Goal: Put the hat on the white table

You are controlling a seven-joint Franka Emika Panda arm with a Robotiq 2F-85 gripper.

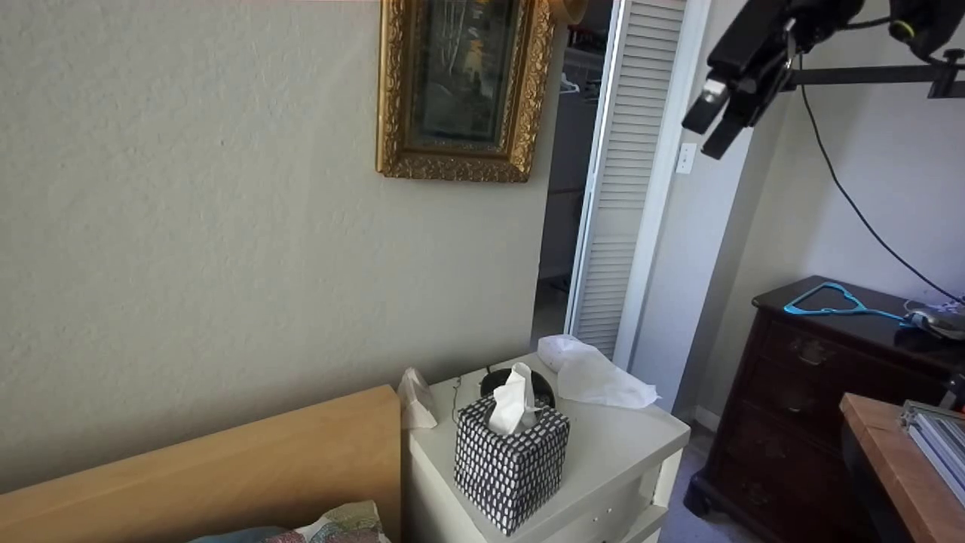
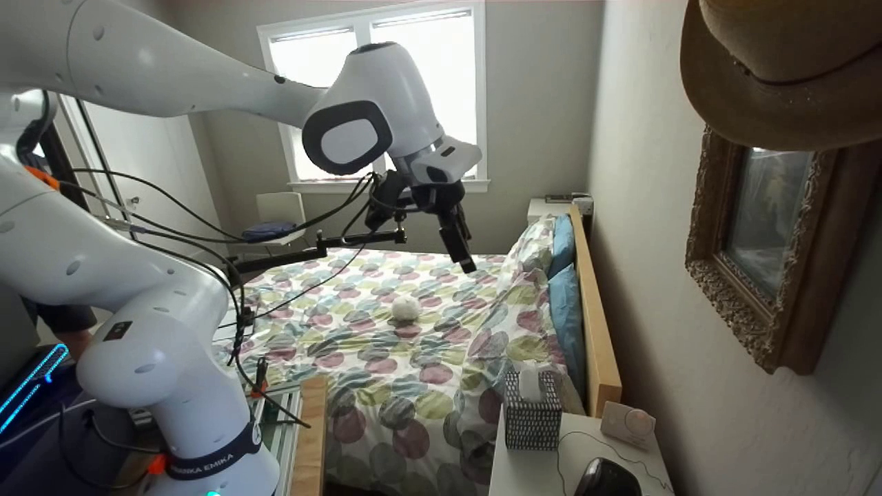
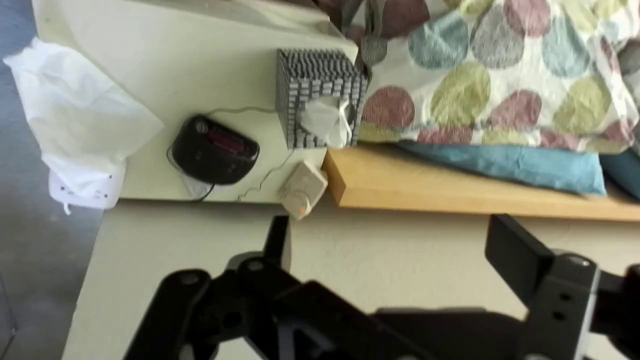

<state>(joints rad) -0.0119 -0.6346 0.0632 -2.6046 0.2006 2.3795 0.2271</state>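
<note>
The tan wide-brimmed hat (image 2: 792,69) hangs high at the upper right in an exterior view, in front of the top of a gold-framed picture; its top is cut off. A small tan edge of it (image 1: 574,10) shows at the picture's top right corner in an exterior view. It is out of the wrist view. The white table (image 1: 622,445) stands by the wall below; it also shows in an exterior view (image 2: 506,468) and in the wrist view (image 3: 210,65). My gripper (image 1: 710,136) is in the air, apart from the hat and table. In the wrist view the gripper (image 3: 390,225) is open and empty.
A patterned tissue box (image 1: 513,452), a black clock (image 3: 215,150), a small white device (image 3: 302,190) and a white cloth or bag (image 1: 603,377) are on the table. The wooden headboard (image 1: 324,452) and bed (image 2: 427,372) adjoin it. The gold-framed picture (image 1: 452,167) hangs above.
</note>
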